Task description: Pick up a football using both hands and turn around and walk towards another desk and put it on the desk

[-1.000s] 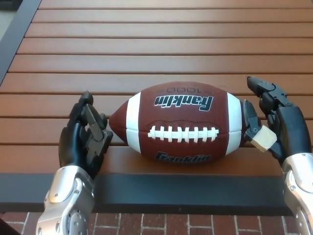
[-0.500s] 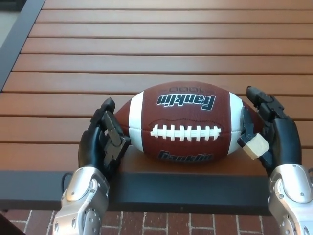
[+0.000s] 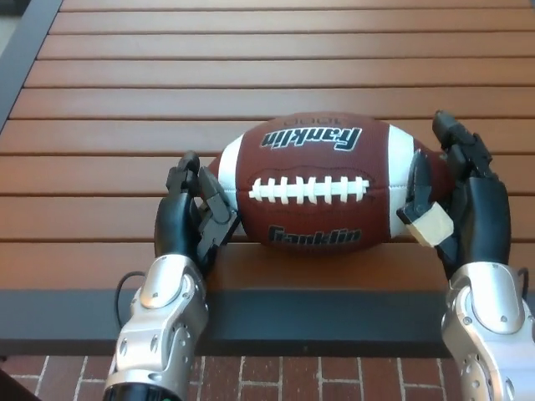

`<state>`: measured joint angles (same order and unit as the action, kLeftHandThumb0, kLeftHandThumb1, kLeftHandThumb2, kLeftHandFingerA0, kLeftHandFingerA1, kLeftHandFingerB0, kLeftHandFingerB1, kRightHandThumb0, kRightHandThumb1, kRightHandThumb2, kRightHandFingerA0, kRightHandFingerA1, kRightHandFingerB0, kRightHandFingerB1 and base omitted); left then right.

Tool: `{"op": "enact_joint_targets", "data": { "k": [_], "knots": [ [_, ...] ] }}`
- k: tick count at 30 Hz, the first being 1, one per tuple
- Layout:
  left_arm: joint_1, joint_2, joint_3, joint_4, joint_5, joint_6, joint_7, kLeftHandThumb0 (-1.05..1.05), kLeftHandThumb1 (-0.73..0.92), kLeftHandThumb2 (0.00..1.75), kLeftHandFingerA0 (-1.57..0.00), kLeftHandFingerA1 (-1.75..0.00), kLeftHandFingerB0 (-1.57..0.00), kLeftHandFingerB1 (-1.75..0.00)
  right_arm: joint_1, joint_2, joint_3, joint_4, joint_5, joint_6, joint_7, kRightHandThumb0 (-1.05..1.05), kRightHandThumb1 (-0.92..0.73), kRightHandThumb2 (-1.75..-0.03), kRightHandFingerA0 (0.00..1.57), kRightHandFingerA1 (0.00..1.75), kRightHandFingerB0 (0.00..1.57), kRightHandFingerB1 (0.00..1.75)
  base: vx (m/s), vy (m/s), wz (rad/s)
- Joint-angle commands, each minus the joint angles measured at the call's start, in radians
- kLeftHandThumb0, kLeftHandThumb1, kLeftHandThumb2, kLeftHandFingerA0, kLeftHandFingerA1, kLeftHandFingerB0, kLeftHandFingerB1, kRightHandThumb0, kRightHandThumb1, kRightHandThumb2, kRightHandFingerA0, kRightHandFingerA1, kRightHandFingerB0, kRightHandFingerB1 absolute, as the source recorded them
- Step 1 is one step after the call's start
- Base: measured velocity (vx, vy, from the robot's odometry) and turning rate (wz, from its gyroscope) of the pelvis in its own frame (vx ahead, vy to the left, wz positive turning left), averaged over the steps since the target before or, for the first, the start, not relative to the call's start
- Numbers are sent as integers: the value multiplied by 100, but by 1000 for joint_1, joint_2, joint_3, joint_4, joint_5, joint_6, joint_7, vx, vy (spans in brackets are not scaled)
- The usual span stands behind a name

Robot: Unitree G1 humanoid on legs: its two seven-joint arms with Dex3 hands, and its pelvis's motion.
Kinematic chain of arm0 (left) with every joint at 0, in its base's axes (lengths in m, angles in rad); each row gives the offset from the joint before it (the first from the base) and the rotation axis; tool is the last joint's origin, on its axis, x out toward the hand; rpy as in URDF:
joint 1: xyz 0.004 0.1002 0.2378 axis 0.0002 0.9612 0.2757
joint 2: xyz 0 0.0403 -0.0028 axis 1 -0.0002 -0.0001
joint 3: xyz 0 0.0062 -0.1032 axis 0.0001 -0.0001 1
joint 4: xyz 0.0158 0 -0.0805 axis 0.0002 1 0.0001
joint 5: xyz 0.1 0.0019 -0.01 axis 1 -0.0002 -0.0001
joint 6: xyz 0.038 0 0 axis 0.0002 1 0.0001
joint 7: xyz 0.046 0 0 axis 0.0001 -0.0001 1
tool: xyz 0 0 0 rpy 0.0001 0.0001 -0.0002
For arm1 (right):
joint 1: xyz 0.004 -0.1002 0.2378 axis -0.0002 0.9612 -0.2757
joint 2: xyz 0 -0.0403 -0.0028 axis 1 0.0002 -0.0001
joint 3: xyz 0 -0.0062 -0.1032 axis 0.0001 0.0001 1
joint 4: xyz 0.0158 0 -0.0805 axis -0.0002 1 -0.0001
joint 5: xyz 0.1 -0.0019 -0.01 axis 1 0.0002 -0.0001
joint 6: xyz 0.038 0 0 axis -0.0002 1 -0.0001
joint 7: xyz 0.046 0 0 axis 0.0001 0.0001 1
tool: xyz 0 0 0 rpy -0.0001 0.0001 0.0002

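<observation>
We find the brown leather football with white stripes and white laces [image 3: 322, 188] lying lengthwise near the front edge of the reddish-brown slatted wooden table [image 3: 251, 75], laces facing up toward the camera, printed branding legible above and below them. The left hand [image 3: 196, 219] is pressed against the ball's left end, its black fingers curled onto the leather beside the left white stripe. The right hand [image 3: 458, 200] cups the right end, fingers spread and reaching up over the tip, with a pale tan pad [image 3: 430, 227] on one digit bearing against the ball. Both hands thus bear on the football; neither wraps it fully. We cannot tell whether the ball is still resting on the slats or is just clear of them.

Our assessment is that the step in hand is securing a two-sided squeeze before the lift. To do it well, we judge that pressure should be equal and directed along the ball's long axis (the tapered ends invite it to squirt out upward or forward if one side pushes harder). The hands should sit level with each other, slightly below the ball's centreline, so the lift carries it instead of pinching it. The lift should be slow and vertical, holding the ball clear of the dark table edge [image 3: 318, 317] before any turn is attempted.
</observation>
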<state>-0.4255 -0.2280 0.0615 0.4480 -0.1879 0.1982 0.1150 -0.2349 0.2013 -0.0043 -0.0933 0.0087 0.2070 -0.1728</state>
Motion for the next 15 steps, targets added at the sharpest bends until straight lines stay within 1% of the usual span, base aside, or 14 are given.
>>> {"op": "enact_joint_targets", "data": {
  "k": [1,2,3,5,6,7,8,9,10,11,12,13,14,15],
  "knots": [
    [-11,-83,-93,18,89,36,85,-69,80,114,-29,-65,-8,-50,-2,49,79,-9,111,13,130,-80,-74,-114,3,47,0,30,0,0,0],
    [-11,-83,-100,17,99,44,100,-69,80,114,-29,-65,-8,-50,1,46,81,-12,116,24,135,-80,-74,-114,3,47,0,30,0,0,0],
    [-10,-82,-114,37,112,17,96,-73,92,81,-47,-80,-30,-56,15,64,64,-18,181,44,166,-90,-74,-111,0,34,10,20,0,0,0],
    [-12,-80,-131,51,121,17,97,-74,92,79,-47,-80,-30,-52,29,72,55,-31,245,76,193,-81,-72,-110,0,31,3,23,0,0,0],
    [-14,-85,-146,61,132,9,102,-66,92,75,-35,-101,-27,-51,36,90,38,-25,302,84,212,-70,-67,-101,1,33,0,23,0,0,0],
    [-15,-88,-153,66,136,6,103,-66,92,75,-35,-101,-27,-51,39,98,31,-22,325,87,219,-70,-67,-101,1,33,0,23,0,0,0],
    [-13,-87,-159,71,140,-17,98,-59,92,70,-32,-108,-26,-59,41,102,26,-22,341,96,219,-53,-80,-69,4,28,6,20,0,0,0],
    [-10,-85,-166,77,145,-45,91,-59,92,70,-32,-108,-26,-59,42,108,21,-22,359,108,220,-53,-80,-69,4,28,6,20,0,0,0],
    [-6,-101,-157,88,111,-67,54,-60,92,69,-38,-125,-32,-74,46,125,22,-17,337,104,174,-14,-64,-109,13,54,26,55,0,0,0],
    [-4,-107,-152,93,95,-75,40,-60,92,69,-38,-125,-32,-74,47,132,23,-15,327,101,153,-14,-64,-109,13,54,26,55,0,0,0],
    [-6,-111,-151,80,94,-35,61,-61,88,67,-40,-124,-29,-74,48,136,26,-13,312,102,128,-12,-82,-74,37,49,53,45,0,0,0],
    [-9,-111,-154,72,92,-2,63,-59,90,70,-49,-144,-44,-101,50,138,31,-7,295,103,106,-3,-66,-104,55,46,87,63,0,0,0],
    [-12,-108,-159,68,90,19,55,-59,90,70,-49,-144,-44,-101,52,138,35,0,282,104,91,-3,-66,-104,55,46,87,63,0,0,0],
    [-22,-104,-167,77,99,30,54,-58,88,69,-52,-155,-40,-111,56,130,42,8,268,90,89,1,-59,-119,58,47,95,68,0,0,0]
  ]
}}
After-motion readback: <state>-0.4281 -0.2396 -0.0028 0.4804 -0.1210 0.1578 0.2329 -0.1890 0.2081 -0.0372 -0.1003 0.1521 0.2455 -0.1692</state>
